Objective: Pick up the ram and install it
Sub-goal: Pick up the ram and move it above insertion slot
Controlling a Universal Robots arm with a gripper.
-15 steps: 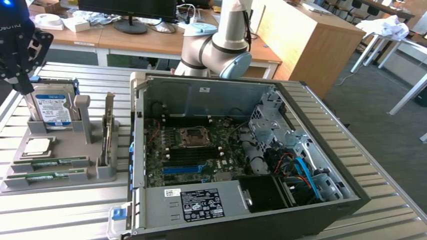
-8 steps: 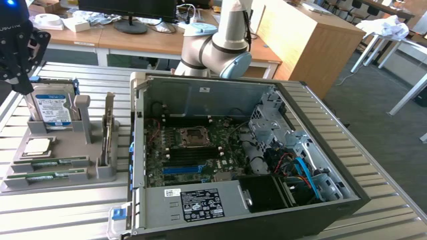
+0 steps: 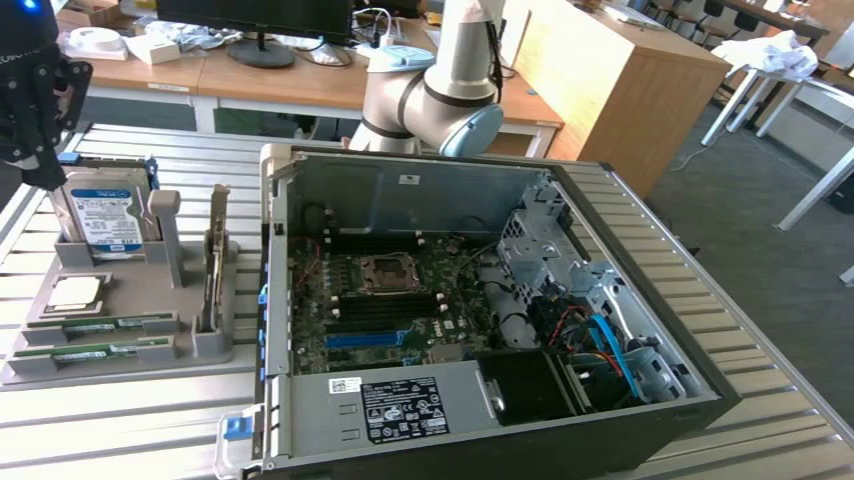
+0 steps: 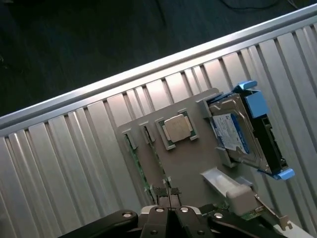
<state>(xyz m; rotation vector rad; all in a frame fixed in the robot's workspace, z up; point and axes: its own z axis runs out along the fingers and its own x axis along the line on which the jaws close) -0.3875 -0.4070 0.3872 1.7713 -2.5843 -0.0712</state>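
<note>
Two alike green sticks lie on edge in slots at the front of a grey tray (image 3: 120, 375): one (image 3: 114, 322) behind the other (image 3: 96, 352). The ram is one of them; I cannot tell which. In the wrist view both sticks (image 4: 132, 148) (image 4: 153, 148) run side by side next to a square processor chip (image 4: 177, 128). My gripper (image 3: 47, 178) hangs high on the sticks' side of the tray, its fingers in line with the sticks in the wrist view. Its fingers (image 4: 159, 194) are shut together with nothing between them.
A blue-labelled hard drive (image 3: 104, 215) stands upright at the tray's back, and a card (image 3: 214, 270) stands in a holder beside it. The open computer case (image 3: 641, 420) lies on the exterior view's right, its motherboard (image 3: 387, 300) exposed. The ribbed metal table (image 3: 120, 440) carries everything.
</note>
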